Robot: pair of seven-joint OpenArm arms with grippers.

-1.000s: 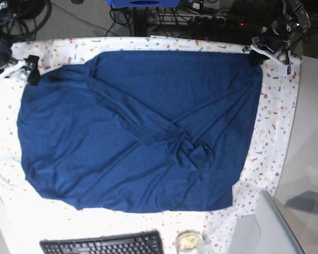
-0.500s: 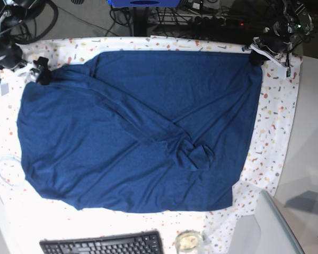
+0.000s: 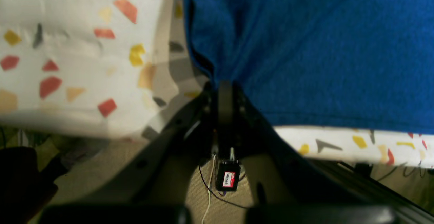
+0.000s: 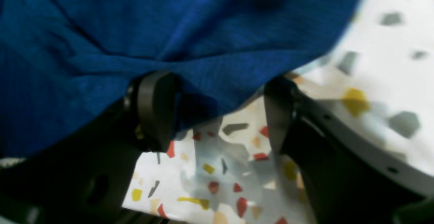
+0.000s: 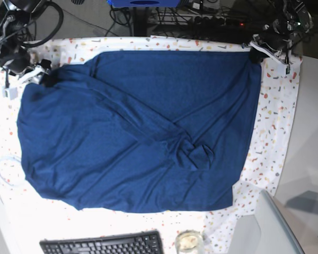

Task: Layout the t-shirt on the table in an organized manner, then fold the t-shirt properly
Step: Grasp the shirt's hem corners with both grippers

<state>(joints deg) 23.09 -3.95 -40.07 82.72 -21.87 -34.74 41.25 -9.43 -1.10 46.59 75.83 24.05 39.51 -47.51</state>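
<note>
Overhead, two arms reach in from the far corners of the table (image 5: 278, 132). The left end effector (image 5: 256, 54) sits at the far corner on the view's right, fingers pinched together on a corner of the t-shirt (image 5: 143, 132); its wrist view shows the navy fabric bunched into the closed tips (image 3: 225, 91) right at the table's edge. The right end effector (image 5: 42, 75) is low at the far corner on the view's left, fingers apart, one finger (image 4: 156, 105) against the shirt's edge and the other (image 4: 278, 112) over bare speckled cloth; fabric lies between them but no clamp shows.

One t-shirt, spread across most of the table, with a diagonal ridge of folds ending in a bunched knot (image 5: 196, 153) right of centre. One keyboard (image 5: 103, 244) at the near edge, cut off by the frame. One small glass jar (image 5: 189, 242) beside it, also cut off. One clear ring-like thing (image 5: 8, 172) on the near-left side, hard to make out. Both wrist views are blurred.
</note>
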